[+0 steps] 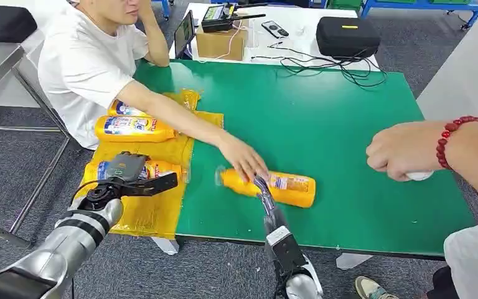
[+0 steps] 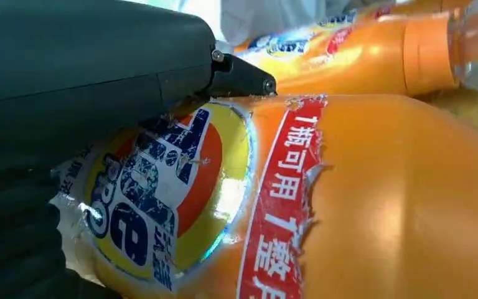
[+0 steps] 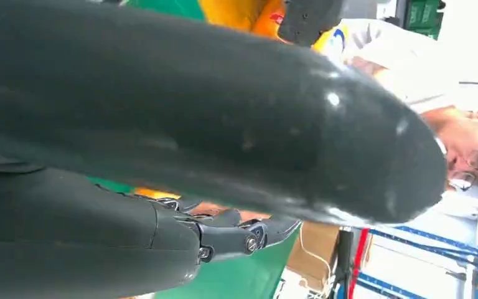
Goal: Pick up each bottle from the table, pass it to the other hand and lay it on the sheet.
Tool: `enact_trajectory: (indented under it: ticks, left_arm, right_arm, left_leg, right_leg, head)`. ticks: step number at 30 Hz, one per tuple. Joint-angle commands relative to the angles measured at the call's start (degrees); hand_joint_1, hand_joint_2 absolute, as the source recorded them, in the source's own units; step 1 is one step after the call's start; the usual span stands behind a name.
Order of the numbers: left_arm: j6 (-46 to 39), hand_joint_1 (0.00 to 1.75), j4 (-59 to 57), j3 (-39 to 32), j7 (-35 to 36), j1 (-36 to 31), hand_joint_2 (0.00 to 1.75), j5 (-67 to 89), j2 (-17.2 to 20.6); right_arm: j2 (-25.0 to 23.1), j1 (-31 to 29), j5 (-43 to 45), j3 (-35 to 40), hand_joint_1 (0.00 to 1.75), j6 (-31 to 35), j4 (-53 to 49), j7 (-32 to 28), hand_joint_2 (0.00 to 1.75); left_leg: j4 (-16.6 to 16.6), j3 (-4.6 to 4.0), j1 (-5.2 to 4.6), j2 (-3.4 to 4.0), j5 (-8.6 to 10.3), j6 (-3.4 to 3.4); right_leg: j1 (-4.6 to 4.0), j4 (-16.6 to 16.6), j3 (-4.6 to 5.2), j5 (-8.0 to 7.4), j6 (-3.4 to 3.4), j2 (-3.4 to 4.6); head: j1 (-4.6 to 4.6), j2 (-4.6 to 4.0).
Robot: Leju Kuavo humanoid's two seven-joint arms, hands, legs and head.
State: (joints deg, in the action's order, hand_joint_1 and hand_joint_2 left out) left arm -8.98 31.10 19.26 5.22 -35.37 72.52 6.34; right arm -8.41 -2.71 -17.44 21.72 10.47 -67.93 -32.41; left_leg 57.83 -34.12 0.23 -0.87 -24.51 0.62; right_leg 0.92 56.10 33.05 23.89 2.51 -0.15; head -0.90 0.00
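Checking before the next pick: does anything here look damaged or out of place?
Yes. The label on the bottle under the left hand is torn and ragged. A person's hand rests on the bottle on the mat, beside the right hand.

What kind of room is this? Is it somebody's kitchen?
Not a kitchen. It looks like a robot lab or workshop: a green mat-covered table where people sit close by, loose cables and black equipment cases on the white table behind, and grey office carpet.
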Motion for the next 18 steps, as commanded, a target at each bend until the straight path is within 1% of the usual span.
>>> enact_trajectory:
  ticks: [1, 3, 5, 7, 8, 9, 11, 12, 14, 15, 16, 18]
  left_arm:
    - [6.7, 0.0, -12.2, 1.4, -0.8, -1.4, 1.75, -1.6, -3.7]
    - [6.7, 0.0, -12.2, 1.4, -0.8, -1.4, 1.75, -1.7, -3.6]
    - [7.0, 0.0, -12.1, 1.3, -0.9, -1.4, 1.75, -1.8, -3.5]
    - [11.4, 0.0, -12.9, -1.2, -2.2, -1.9, 1.75, -5.1, -3.7]
    - [13.8, 0.0, -13.3, -2.3, -3.1, -2.2, 1.75, -6.7, -3.7]
    - [16.0, 0.0, -13.4, -3.8, -4.5, -2.3, 1.75, -8.9, -3.7]
    - [17.8, 0.0, -13.1, -6.2, -6.6, -2.0, 1.75, -12.5, -3.7]
    - [18.7, 0.0, -12.9, -7.1, -7.4, -2.0, 1.75, -14.0, -3.7]
    - [19.2, 0.0, -12.1, -8.1, -8.8, -1.4, 1.75, -16.5, -3.6]
    - [19.4, 0.0, -11.7, -8.3, -9.9, -1.0, 1.75, -17.6, -3.4]
    - [19.3, 0.0, -11.3, -8.7, -10.4, -0.5, 1.75, -18.7, -3.2]
    - [18.7, 0.0, -10.8, -8.9, -10.8, 0.2, 1.75, -19.9, -2.9]
  right_arm:
    - [-0.4, -0.2, 0.3, -2.5, 0.0, -0.4, 4.6, 0.1, 0.0]
    - [-0.4, -0.3, 0.3, -2.5, 0.0, -0.4, 4.6, 0.1, 0.0]
    - [-0.5, -0.5, 0.3, -2.5, 0.0, -0.5, 4.9, 0.1, 0.0]
    - [-0.6, -1.1, 0.0, -2.3, 0.0, -0.7, 5.8, 0.1, 0.0]
    - [-0.7, -1.7, -0.2, -2.1, 0.0, -0.7, 6.7, 0.0, 0.0]
    - [-1.1, -2.3, -0.1, -2.3, 0.0, -0.3, 7.5, -0.4, 0.0]
    - [-1.3, -2.8, 0.2, -2.6, 0.0, 0.4, 7.9, -0.9, 0.0]
    - [-1.3, -3.0, 0.3, -2.6, 0.0, 0.5, 7.9, -1.0, 0.0]
    - [-1.1, -3.3, 0.3, -2.3, 0.0, 0.5, 8.4, -1.0, 0.0]
    - [-1.0, -3.3, 0.3, -2.2, 0.0, 0.4, 8.6, -1.0, 0.0]
    - [-1.0, -3.2, 0.4, -2.1, 0.0, 0.3, 8.8, -1.0, 0.0]
    - [-1.0, -3.0, 0.5, -2.0, 0.0, 0.3, 9.3, -1.1, 0.0]
  left_leg:
    - [-0.1, -0.02, -0.01, 0.06, 0.16, -0.05]
    - [-0.1, 0.07, 0.0, 0.1, 0.15, -0.07]
    - [-0.1, 0.27, -0.01, 0.1, 0.18, -0.05]
    - [-0.3, 0.12, 0.0, 0.31, 0.32, 0.0]
    - [-0.2, 0.22, 0.0, 0.19, 0.34, 0.0]
    - [-0.1, 0.18, 0.03, 0.17, 0.33, -0.02]
    - [-0.1, 0.29, 0.0, 0.19, 0.33, -0.01]
    - [-0.1, 0.21, 0.02, 0.34, 0.33, -0.02]
    - [-0.1, 0.28, -0.01, 0.18, 0.27, 0.0]
    - [-0.2, 0.22, 0.0, 0.29, 0.31, -0.01]
    - [-0.2, 0.27, -0.02, 0.21, 0.31, 0.0]
    - [-0.2, 0.28, -0.03, 0.28, 0.31, -0.01]
  right_leg:
    - [-0.01, -0.1, 0.19, -0.14, -0.08, 0.01]
    - [-0.03, -0.1, 0.27, -0.13, -0.09, 0.04]
    - [-0.02, -0.1, 0.08, -0.11, -0.1, 0.06]
    - [-0.04, -0.2, -0.11, -0.39, -0.29, 0.21]
    - [-0.03, -0.1, -0.38, -0.36, -0.16, 0.1]
    - [-0.06, -0.1, -0.37, -0.35, -0.16, 0.09]
    - [-0.02, -0.1, -0.5, -0.35, -0.14, 0.11]
    - [-0.05, -0.1, -0.4, -0.4, -0.17, 0.24]
    - [-0.01, 0.0, -0.5, -0.32, -0.11, 0.08]
    - [-0.02, -0.1, -0.41, -0.39, -0.15, 0.17]
    - [0.0, -0.1, -0.45, -0.34, -0.13, 0.08]
    - [0.01, -0.1, -0.45, -0.35, -0.14, 0.16]
  head:
    - [-0.02, 0.0]
    - [-0.02, 0.0]
    - [0.0, 0.0]
    - [-0.02, 0.0]
    - [-0.02, 0.0]
    - [0.0, 0.0]
    - [0.0, 0.0]
    - [-0.04, 0.0]
    - [0.0, 0.0]
    - [-0.04, 0.0]
    - [0.0, 0.0]
    - [-0.02, 0.0]
